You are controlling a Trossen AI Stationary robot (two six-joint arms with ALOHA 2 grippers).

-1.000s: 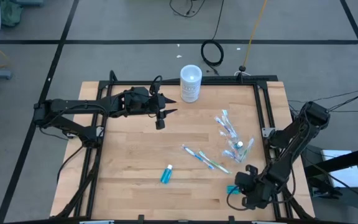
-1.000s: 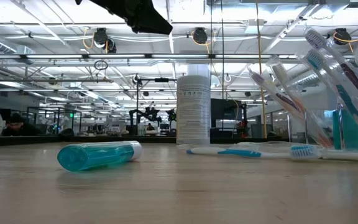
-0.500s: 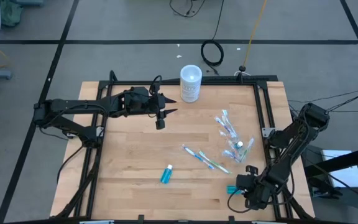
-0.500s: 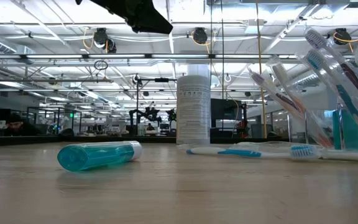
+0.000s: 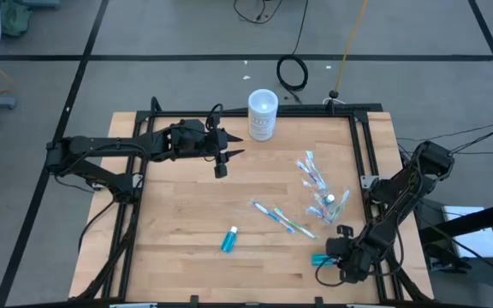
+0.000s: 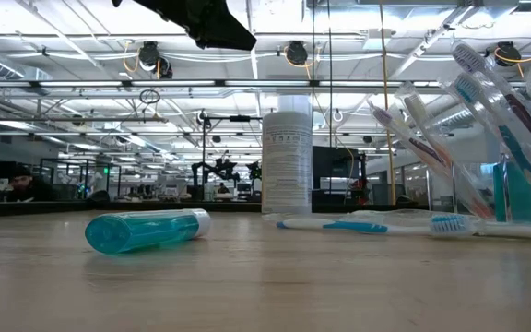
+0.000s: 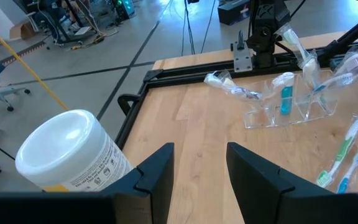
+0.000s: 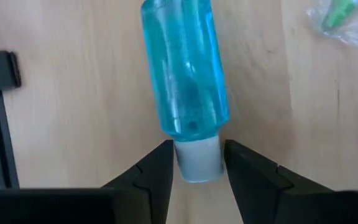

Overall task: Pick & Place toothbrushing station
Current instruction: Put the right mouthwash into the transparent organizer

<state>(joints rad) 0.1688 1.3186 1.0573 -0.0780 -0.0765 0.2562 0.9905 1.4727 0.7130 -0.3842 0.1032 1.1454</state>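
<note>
Teal translucent tube (image 8: 185, 81), white cap between right jaws.

I noted a matt, grained wooden tabletop (image 5: 187, 214), glossy translucent teal plastic tube (image 8: 184, 74) with a matt white cap (image 8: 197, 161), and clear plastic cup (image 7: 289, 107).

The floor (image 5: 169, 26) is gray with dark lines crossing it. The wooden bench (image 5: 187, 214) has a black frame (image 5: 362, 145) around it. At 12 o'clock from the bench, a black cable (image 5: 293, 73) lies coiled on the floor, and a yellow cord hangs beside it. Across the room, long lights (image 6: 81, 55) hang from the ceiling. A person (image 6: 21, 183) sits far off at 9 o'clock.
</note>
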